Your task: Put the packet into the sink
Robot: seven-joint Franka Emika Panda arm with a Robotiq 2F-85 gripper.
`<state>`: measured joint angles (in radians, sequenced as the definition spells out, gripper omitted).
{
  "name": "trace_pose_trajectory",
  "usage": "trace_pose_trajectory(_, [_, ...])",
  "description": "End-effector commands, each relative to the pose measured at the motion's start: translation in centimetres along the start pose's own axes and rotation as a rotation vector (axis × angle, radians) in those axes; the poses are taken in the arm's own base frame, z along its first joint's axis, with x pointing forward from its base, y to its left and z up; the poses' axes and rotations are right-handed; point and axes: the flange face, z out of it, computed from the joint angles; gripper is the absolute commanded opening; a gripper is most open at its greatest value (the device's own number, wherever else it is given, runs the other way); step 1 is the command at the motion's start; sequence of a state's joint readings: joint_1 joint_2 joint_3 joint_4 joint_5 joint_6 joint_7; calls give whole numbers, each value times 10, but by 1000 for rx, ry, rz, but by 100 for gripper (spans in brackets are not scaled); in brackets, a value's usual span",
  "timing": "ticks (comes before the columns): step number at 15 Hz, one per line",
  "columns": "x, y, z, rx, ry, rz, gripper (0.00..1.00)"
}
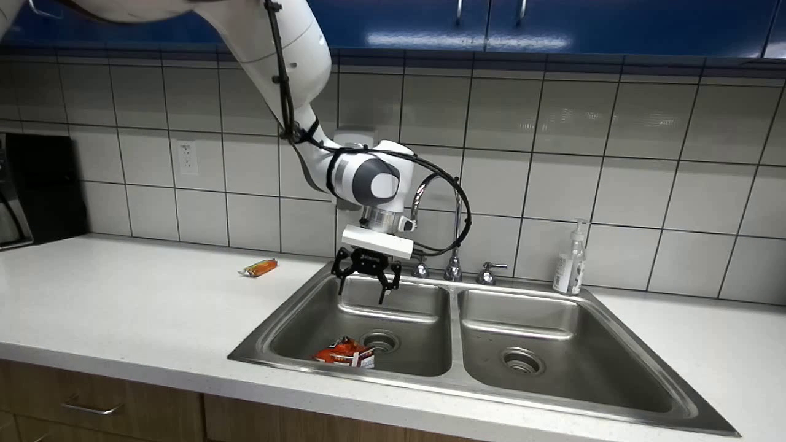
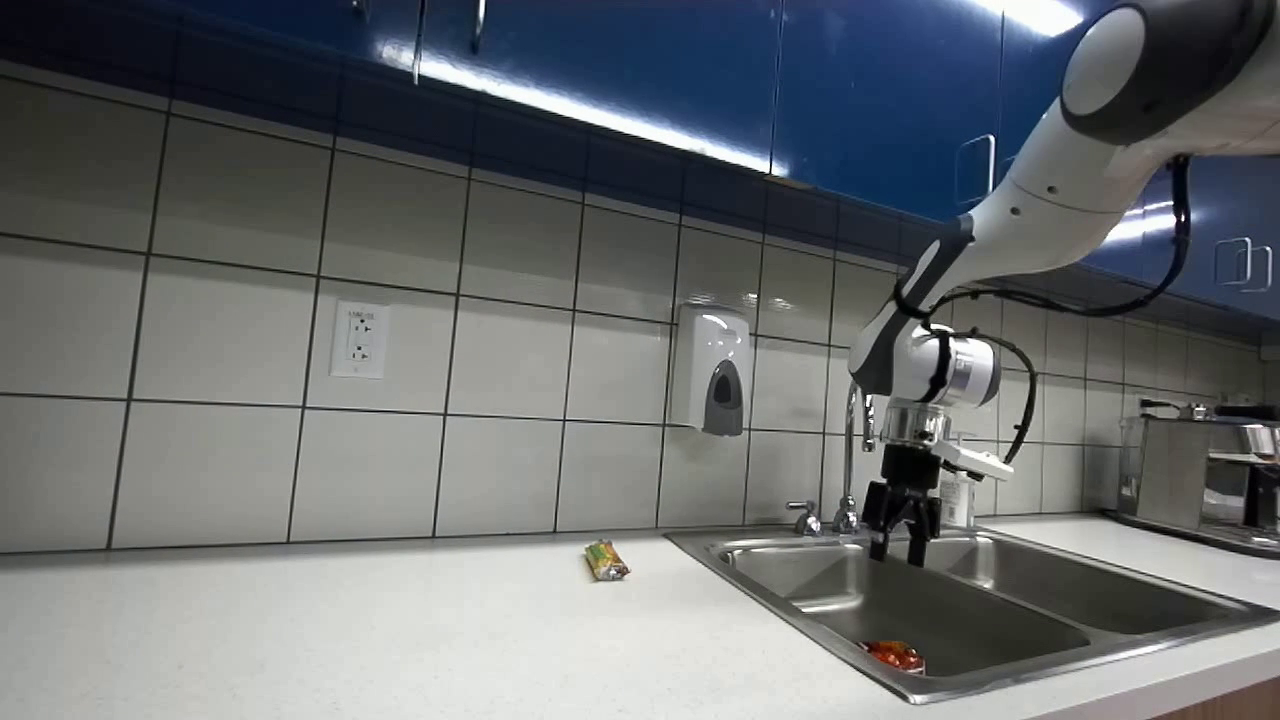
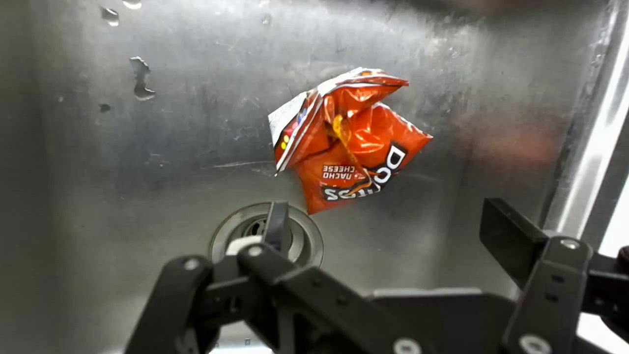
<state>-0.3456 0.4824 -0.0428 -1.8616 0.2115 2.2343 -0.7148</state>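
Tile [image 1: 560, 185] backs white counter [image 1: 135, 294] and sink [image 1: 455, 331]; packet [image 3: 349, 147] inside, fingers [image 3: 508, 238] parted above.

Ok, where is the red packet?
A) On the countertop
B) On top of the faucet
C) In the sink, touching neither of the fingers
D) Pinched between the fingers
C: the wrist view shows the packet lying on the bottom of the sink, with the fingers spread open and apart from it.

orange-wrapped item [image 1: 258, 267] on counter [image 1: 123, 294] | pump bottle [image 1: 570, 267] upright | wall dispenser [image 2: 710, 365] | outlet [image 2: 359, 340] | blue cabinets [image 1: 399, 21]
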Motion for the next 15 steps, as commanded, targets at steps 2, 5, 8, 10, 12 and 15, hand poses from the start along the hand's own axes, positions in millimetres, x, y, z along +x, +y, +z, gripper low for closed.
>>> trace_pose_trajectory(2, [-52,-44,-48,-20,24,34,100])
trace_pose_trajectory(5, [-81,-69,-74,-22,39,40,100])
trace_pose_trajectory(8, [-113,-97,-96,-18,58,42,100])
trace_pose_trajectory(10, [-133,-115,-110,-14,74,40,100])
trace_pose_trajectory(12, [-152,-133,-123,-12,93,40,100])
trace_pose_trajectory(15, [-142,-128,-122,-2,93,37,100])
